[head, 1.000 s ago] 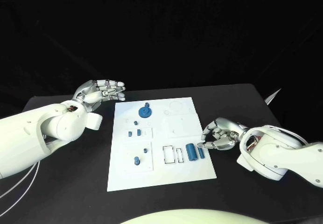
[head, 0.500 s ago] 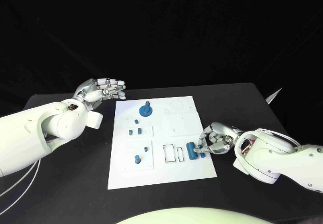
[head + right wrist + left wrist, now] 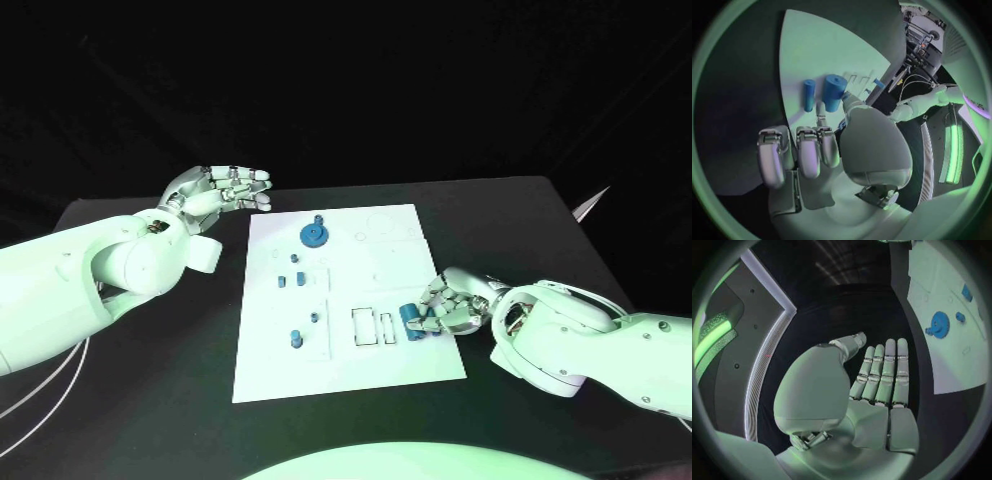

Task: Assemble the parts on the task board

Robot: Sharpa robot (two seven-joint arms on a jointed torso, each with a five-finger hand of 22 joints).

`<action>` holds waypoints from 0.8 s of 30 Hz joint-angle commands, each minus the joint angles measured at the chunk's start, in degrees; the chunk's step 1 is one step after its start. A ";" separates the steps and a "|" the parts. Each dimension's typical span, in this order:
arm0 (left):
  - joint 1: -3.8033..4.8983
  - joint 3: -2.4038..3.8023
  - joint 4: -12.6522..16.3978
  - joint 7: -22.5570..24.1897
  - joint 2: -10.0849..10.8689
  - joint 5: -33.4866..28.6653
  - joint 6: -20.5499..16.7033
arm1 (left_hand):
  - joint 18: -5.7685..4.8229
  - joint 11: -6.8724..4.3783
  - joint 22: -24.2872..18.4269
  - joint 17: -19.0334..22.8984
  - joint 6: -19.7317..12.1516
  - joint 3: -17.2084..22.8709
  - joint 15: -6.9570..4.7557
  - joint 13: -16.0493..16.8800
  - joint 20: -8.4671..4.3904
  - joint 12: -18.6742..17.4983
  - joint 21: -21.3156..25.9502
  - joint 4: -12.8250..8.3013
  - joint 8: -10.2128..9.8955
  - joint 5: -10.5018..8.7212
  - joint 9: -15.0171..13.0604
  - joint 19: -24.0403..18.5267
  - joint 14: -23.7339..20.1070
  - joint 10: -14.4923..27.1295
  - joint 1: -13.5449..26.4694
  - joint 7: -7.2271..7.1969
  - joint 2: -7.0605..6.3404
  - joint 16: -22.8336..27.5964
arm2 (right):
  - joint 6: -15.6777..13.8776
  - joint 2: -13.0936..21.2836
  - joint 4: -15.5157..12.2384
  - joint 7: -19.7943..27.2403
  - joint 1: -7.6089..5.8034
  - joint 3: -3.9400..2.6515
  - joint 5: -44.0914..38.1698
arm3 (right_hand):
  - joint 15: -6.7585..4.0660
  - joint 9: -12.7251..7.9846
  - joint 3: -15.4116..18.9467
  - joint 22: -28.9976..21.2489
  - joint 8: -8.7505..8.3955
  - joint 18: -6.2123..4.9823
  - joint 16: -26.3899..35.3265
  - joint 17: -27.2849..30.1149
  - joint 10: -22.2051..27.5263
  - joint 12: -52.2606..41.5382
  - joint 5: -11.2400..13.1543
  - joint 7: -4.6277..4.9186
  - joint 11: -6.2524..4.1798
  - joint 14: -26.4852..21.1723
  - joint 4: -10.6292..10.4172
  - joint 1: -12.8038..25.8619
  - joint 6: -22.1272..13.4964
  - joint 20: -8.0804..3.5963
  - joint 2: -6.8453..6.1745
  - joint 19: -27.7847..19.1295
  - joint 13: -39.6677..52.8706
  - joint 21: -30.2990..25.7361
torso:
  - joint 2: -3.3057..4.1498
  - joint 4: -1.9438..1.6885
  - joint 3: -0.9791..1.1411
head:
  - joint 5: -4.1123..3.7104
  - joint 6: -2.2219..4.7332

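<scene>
The white task board [image 3: 378, 360] lies in the middle of the table. On it are a blue gear [image 3: 315, 236] at the far end, small blue parts [image 3: 290, 280] on its left half, and two blue cylinders [image 3: 415, 322] near its right edge. My right hand [image 3: 451, 309] is over that edge, right beside the cylinders. In the right wrist view its thumb tip touches the thick cylinder [image 3: 833, 92], the thin cylinder [image 3: 809, 95] lies alongside, and one finger reaches in between the two. My left hand [image 3: 218, 190] hovers off the board's far left corner, fingers [image 3: 882, 372] straight, holding nothing.
Two black-outlined slots [image 3: 371, 326] on the board lie just left of the cylinders. Bare black table [image 3: 548, 230] surrounds the board on all sides. My left forearm [image 3: 101, 280] lies along the table's left part.
My right hand has slid left and a little nearer, still at the two cylinders. The left hand has stayed in place.
</scene>
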State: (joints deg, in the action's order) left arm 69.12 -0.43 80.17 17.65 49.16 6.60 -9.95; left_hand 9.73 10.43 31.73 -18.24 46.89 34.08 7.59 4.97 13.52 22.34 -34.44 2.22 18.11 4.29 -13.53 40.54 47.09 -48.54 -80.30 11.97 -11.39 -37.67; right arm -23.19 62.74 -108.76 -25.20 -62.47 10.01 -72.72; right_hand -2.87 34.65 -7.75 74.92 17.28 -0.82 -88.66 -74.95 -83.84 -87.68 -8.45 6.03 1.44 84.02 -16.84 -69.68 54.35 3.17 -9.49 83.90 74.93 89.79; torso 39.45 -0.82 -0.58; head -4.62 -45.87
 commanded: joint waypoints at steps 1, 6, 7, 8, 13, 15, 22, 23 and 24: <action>0.02 0.04 0.11 0.17 0.00 -0.15 0.96 | 0.57 0.19 -0.04 0.03 -0.48 -0.47 0.10 -0.05 0.07 -0.16 0.38 0.02 0.26 0.08 0.05 0.41 0.47 -0.12 0.18 1.62 0.50 0.27 | 0.70 -0.46 0.15 -0.82 0.19 0.01 -1.30 | 0.24 0.06 0.37 15.08 0.30 0.82 -0.14 -11.73 -4.91 -0.24 -0.27 -0.20 -0.12 5.34 0.11 0.14 0.10 0.10 0.39 6.10 13.51 0.21 | -0.04 0.00 -0.05 | 0.07 -0.12; 0.02 0.04 0.10 0.13 0.05 -0.15 0.97 | 0.57 0.19 -0.04 0.03 -0.48 -0.47 0.10 -0.05 0.07 -0.16 0.38 0.02 0.26 0.08 0.05 0.41 0.47 -0.12 0.18 1.62 0.50 0.27 | 1.13 -1.18 0.53 -1.13 0.32 0.00 -1.55 | 0.24 0.08 0.42 15.08 0.32 0.82 -0.13 -11.70 -4.89 -0.21 -0.32 -0.20 -0.12 5.33 0.12 0.22 0.13 0.10 0.43 6.10 13.48 0.21 | -0.03 0.02 -0.10 | -0.09 -0.04; 0.02 0.04 0.09 0.13 0.05 -0.15 0.98 | 0.57 0.19 -0.04 0.03 -0.48 -0.47 0.10 -0.05 0.07 -0.16 0.38 0.02 0.26 0.08 0.05 0.41 0.47 -0.12 0.18 1.62 0.50 0.27 | 1.31 -1.29 0.61 -1.25 0.35 0.00 -1.67 | 0.24 0.08 0.42 15.08 0.32 0.82 -0.13 -11.70 -4.89 -0.21 -0.32 -0.20 -0.12 5.33 0.12 0.22 0.13 0.10 0.43 6.10 13.48 0.21 | -0.03 0.02 -0.11 | -0.10 -0.03; 0.02 0.04 0.09 0.13 0.06 -0.15 0.98 | 0.57 0.19 -0.05 0.03 -0.49 -0.48 0.10 -0.05 0.07 -0.16 0.38 0.02 0.26 0.08 0.05 0.41 0.47 -0.12 0.18 1.62 0.50 0.27 | 1.62 -1.41 0.71 -1.43 0.38 0.00 -1.83 | 0.24 0.09 0.48 15.08 0.33 0.82 -0.14 -11.72 -4.87 -0.16 -0.33 -0.21 -0.13 5.33 0.11 0.32 0.15 0.10 0.45 6.10 13.45 0.21 | -0.04 0.03 -0.10 | -0.11 -0.03; 0.02 0.04 0.11 0.07 0.11 -0.15 1.04 | 0.57 0.20 -0.13 0.03 -0.51 -0.50 0.11 -0.10 0.08 -0.18 0.51 0.05 0.28 0.10 0.07 0.45 0.44 -0.07 0.17 1.64 0.56 0.32 | 5.07 -2.25 1.26 -4.46 0.75 0.00 -4.68 | 0.21 0.32 1.80 15.08 0.43 0.82 -0.23 -11.96 -4.76 0.00 0.60 -0.27 -0.17 5.37 0.07 1.86 0.18 0.08 0.56 6.10 13.36 0.21 | -0.02 0.03 -0.08 | -0.12 -0.09; 0.02 0.04 0.12 0.01 0.13 -0.15 1.09 | 0.56 0.22 -0.22 0.03 -0.52 -0.56 0.14 -0.14 0.10 -0.19 0.65 0.21 0.30 0.11 0.08 0.49 0.44 -0.05 0.32 1.67 0.66 0.35 | 6.22 -2.58 1.40 -5.93 1.00 0.00 -6.17 | 0.21 0.33 1.83 15.08 0.44 0.82 -0.29 -12.12 -4.78 -0.03 0.63 -0.28 -0.18 5.40 0.08 1.89 0.20 0.08 0.58 6.10 13.38 0.21 | -0.01 0.03 -0.05 | -0.11 -0.16; 0.02 0.04 0.14 -0.09 0.21 -0.15 1.20 | 0.55 0.25 -0.32 0.01 -0.54 -0.62 0.17 -0.17 0.13 -0.19 0.81 0.41 0.33 0.12 0.10 0.55 0.43 -0.03 0.52 1.69 0.77 0.38 | 7.11 -3.36 1.72 -8.25 1.39 -0.01 -8.61 | 0.13 0.50 1.91 15.08 0.66 0.82 -0.29 -12.13 -4.68 0.14 0.47 -0.42 -0.29 5.40 0.39 1.08 0.53 0.04 0.61 6.10 13.27 0.21 | -0.04 0.03 -0.04 | -0.13 -0.13; 0.02 0.04 0.14 -0.10 0.21 -0.15 1.21 | 0.55 0.25 -0.32 0.01 -0.54 -0.62 0.17 -0.17 0.13 -0.19 0.81 0.41 0.33 0.12 0.10 0.55 0.43 -0.03 0.52 1.69 0.77 0.38 | 7.00 -3.41 1.73 -8.30 1.40 -0.01 -8.71 | 0.07 0.59 1.73 15.08 0.77 0.82 -0.30 -12.16 -4.68 0.16 0.10 -0.51 -0.36 5.41 0.49 0.42 0.73 -0.01 0.75 6.10 13.26 0.21 | -0.04 0.03 -0.04 | -0.13 -0.13; 0.02 0.04 0.15 -0.11 0.21 -0.15 1.22 | 0.55 0.25 -0.32 0.01 -0.54 -0.62 0.17 -0.17 0.13 -0.19 0.81 0.41 0.33 0.12 0.10 0.55 0.43 -0.03 0.52 1.69 0.77 0.38 | 6.77 -3.45 1.73 -8.33 1.42 -0.01 -8.80 | 0.03 0.63 1.63 15.08 0.82 0.82 -0.31 -12.18 -4.70 0.13 -0.09 -0.55 -0.40 5.41 0.52 0.09 0.83 -0.03 0.81 6.10 13.29 0.21 | -0.06 0.03 -0.03 | -0.17 -0.12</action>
State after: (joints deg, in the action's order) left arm 69.11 -0.43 80.18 17.40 49.40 6.60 -9.76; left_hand 9.73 10.43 31.51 -18.24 46.89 33.68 7.79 4.87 13.72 22.34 -33.87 2.61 18.11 4.29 -13.48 40.75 47.29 -48.54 -79.84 11.97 -10.93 -37.67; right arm -20.05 59.40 -107.43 -30.23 -61.75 9.45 -79.25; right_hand -2.87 35.51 -5.95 74.91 18.20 -0.82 -88.65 -74.93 -83.83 -87.67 -8.24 5.65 1.44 84.03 -16.59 -68.73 54.94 3.17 -9.00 83.90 74.92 89.75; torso 39.41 -0.79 -0.63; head -4.75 -46.01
